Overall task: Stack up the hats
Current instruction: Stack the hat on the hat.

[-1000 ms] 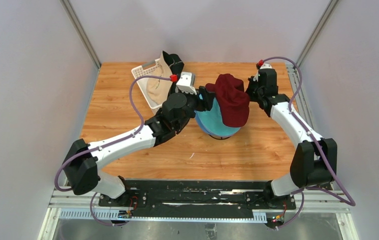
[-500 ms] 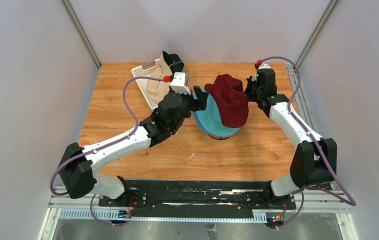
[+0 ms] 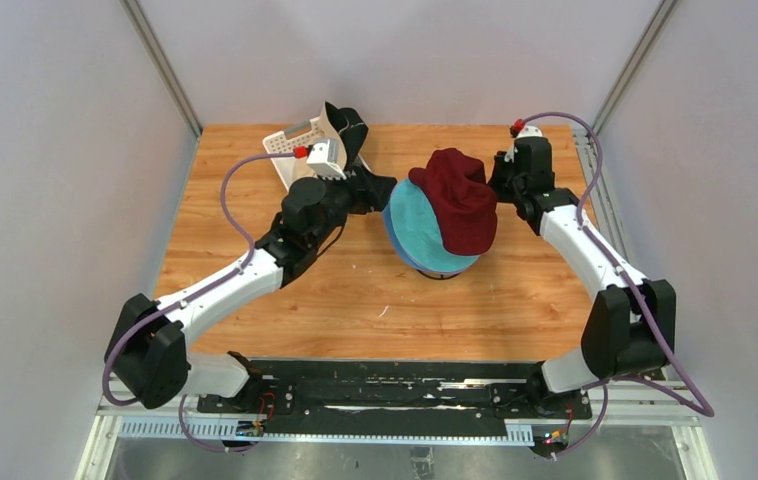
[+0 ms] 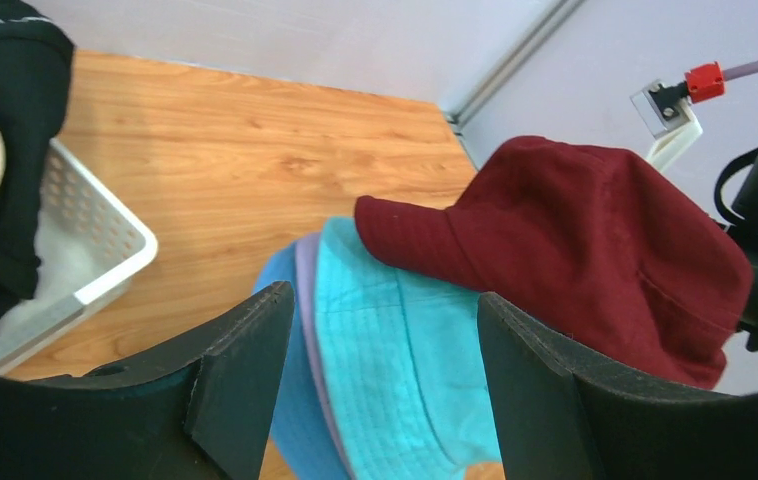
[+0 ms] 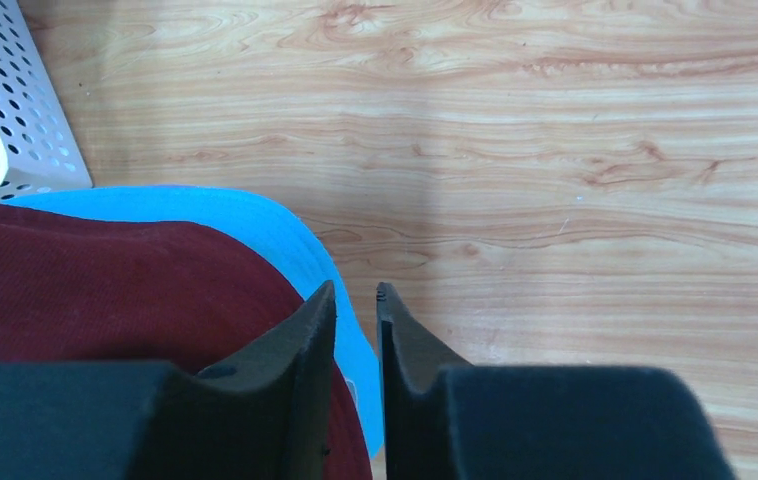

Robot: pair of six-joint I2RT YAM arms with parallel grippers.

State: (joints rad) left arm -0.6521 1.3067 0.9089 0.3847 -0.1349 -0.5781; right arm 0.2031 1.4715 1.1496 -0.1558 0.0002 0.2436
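Note:
A dark red hat (image 3: 460, 200) lies tilted over the right side of a stack with a teal hat (image 3: 417, 232) on top. Lavender (image 4: 307, 300) and blue (image 4: 285, 390) brims show under the teal in the left wrist view. My left gripper (image 3: 380, 188) hangs open just left of the stack, and nothing sits between its fingers (image 4: 245, 370). My right gripper (image 3: 500, 185) is at the dark red hat's right edge. Its jaws stand a narrow gap apart, open (image 5: 355, 290), with the red cloth (image 5: 105, 290) beside the left finger. A beige hat (image 3: 310, 170) and a black hat (image 3: 348, 125) rest at the basket.
The white lattice basket (image 3: 283, 145) stands at the back left of the wooden table, close behind my left wrist. Grey walls close in the table on three sides. Bare wood lies in front of the stack and behind it.
My left arm has drawn back to the left, away from the stack and toward the basket. The right jaws have parted slightly. The dark red hat has stayed on the stack.

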